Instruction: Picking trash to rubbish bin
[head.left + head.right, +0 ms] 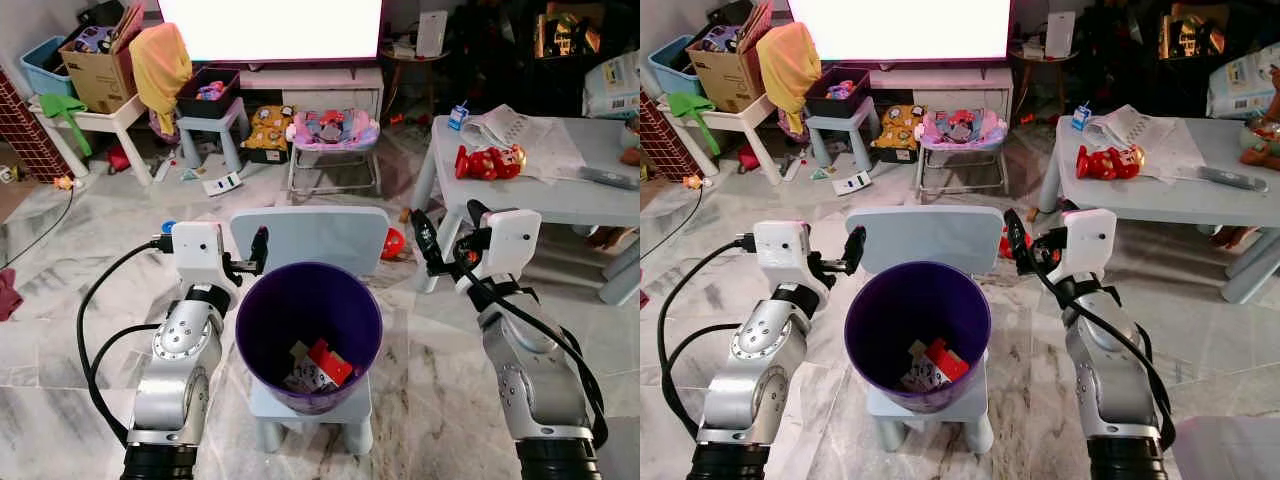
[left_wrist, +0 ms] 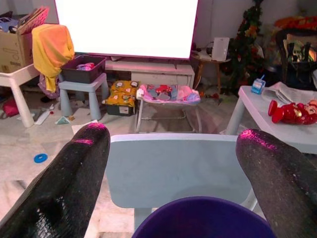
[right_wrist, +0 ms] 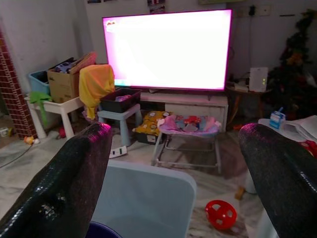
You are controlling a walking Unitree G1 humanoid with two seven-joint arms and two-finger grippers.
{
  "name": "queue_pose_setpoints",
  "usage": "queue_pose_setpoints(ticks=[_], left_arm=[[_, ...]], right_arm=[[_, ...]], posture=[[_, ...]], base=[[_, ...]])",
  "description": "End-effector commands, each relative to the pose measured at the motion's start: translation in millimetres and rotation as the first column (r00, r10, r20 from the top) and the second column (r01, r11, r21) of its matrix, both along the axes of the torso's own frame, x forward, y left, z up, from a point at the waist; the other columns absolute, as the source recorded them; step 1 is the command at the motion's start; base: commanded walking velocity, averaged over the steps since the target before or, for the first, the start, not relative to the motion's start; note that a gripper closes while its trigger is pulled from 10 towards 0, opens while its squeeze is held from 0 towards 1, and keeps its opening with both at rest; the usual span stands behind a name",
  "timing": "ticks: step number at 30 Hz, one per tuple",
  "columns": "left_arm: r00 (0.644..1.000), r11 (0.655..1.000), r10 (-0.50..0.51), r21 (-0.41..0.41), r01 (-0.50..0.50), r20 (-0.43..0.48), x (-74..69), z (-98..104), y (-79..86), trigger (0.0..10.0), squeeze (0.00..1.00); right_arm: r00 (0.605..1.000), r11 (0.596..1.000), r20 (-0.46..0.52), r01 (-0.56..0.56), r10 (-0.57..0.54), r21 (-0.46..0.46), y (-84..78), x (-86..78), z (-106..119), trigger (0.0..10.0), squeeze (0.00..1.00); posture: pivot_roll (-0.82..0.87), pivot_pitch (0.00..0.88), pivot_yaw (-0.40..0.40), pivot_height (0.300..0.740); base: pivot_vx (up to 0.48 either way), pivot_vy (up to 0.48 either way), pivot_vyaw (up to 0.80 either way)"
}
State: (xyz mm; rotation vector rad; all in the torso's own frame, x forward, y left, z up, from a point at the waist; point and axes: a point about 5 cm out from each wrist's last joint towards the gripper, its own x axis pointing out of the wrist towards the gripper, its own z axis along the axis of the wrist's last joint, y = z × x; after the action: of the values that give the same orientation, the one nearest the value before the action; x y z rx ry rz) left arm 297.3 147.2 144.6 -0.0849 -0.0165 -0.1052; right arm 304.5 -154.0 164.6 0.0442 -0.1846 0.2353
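Observation:
A purple rubbish bin (image 1: 262,330) stands on the seat of a small pale-blue chair (image 1: 310,232) right in front of me. Red and white wrappers (image 1: 320,366) lie at its bottom. My left gripper (image 1: 256,252) hovers at the bin's left rim, open and empty; in the left wrist view its fingers (image 2: 79,163) spread wide over the chair back and the bin's edge. My right gripper (image 1: 450,232) hangs open to the right of the bin, a little above rim height and holding nothing. Its fingers (image 3: 74,168) point toward the television.
A grey table (image 1: 560,195) with a red toy (image 1: 490,160) and papers stands at the right. A red ball (image 1: 393,243) lies behind the chair. Farther back are a baby bouncer (image 1: 333,130), a stool (image 1: 212,120), scattered litter (image 1: 222,183) and a white table with a box (image 1: 98,75).

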Motion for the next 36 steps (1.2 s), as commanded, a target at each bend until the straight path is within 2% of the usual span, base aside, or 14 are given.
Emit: queue_pose_setpoints(ticks=[1, 14, 36], left_arm=[[1.0, 1.0, 0.01, -0.01, -0.01, 0.014, 1.6, 3.3, 0.0, 10.0, 0.0], [1.0, 1.0, -0.017, 0.004, 0.017, 0.018, 2.3, 3.8, -4.4, 10.0, 0.0], [1.0, 1.0, -0.03, -0.003, 0.03, 0.001, 2.4, 0.6, -8.4, 10.0, 0.0]], right_arm=[[1.0, 1.0, 0.025, -0.016, 0.016, 0.003, 5.0, 0.8, 8.6, 10.0, 1.0], [1.0, 1.0, 0.006, -0.014, 0.014, 0.01, 8.1, 1.3, 6.7, 10.0, 1.0], [1.0, 1.0, -0.009, -0.011, 0.012, 0.016, 8.4, 1.6, 5.2, 10.0, 1.0]], posture=[[-0.03, 0.006, 0.005, 0.74], [-0.03, 0.005, 0.012, 0.74], [-0.04, 0.017, 0.012, 0.74]], base=[[0.0, 0.0, 0.0], [0.0, 0.0, 0.0], [-0.294, 0.0, 0.0]])
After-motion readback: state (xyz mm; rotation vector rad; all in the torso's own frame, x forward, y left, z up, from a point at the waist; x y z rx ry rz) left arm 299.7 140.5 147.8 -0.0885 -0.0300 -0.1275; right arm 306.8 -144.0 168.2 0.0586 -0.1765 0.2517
